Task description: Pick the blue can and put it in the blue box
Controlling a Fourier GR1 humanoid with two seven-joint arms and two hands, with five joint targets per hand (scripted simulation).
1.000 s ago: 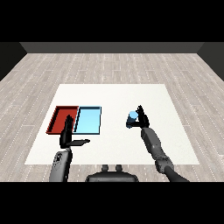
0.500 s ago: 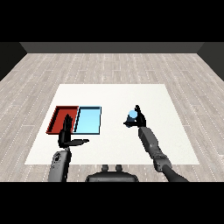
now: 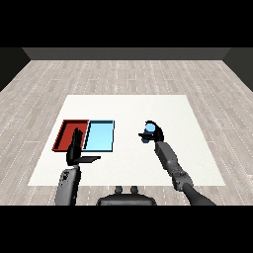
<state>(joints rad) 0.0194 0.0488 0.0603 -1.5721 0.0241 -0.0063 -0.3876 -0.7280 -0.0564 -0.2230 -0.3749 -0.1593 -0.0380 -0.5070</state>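
Leftward now, right robot hand (image 3: pixel 154 131) grips blue can (image 3: pixel 147 134), axis unclear.

Right robot hand (image 3: pixel 153 131) seemingly curled; left robot hand (image 3: pixel 76 150) straight-fingered.

Single head view, high and set back.
It looks down and forward across the white table (image 3: pixel 128 106), all edges visible.
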